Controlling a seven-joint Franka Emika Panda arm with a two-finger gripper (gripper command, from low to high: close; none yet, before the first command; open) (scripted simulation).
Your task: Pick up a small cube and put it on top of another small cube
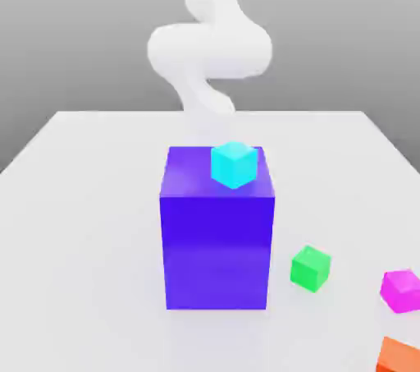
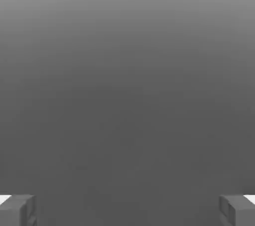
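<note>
The small cube (image 1: 402, 290) is bright magenta-pink and rests on the white table near the exterior view's right edge. A green cube (image 1: 311, 268) of the same size sits to its left, close to a tall blue-violet block (image 1: 217, 239). A cyan cube (image 1: 234, 164) lies on top of that block, toward its front right. My white arm (image 1: 209, 50) rises behind the block, far from the magenta cube. In the hand view my gripper (image 2: 127, 211) is open, its grey fingertips (image 2: 17, 210) spread wide with only plain grey background between them.
An orange cube (image 1: 400, 355) lies at the exterior view's lower right corner, just in front of the magenta one. The white table (image 1: 82, 239) stretches bare to the left of the tall block, which stands as the one large obstacle mid-table.
</note>
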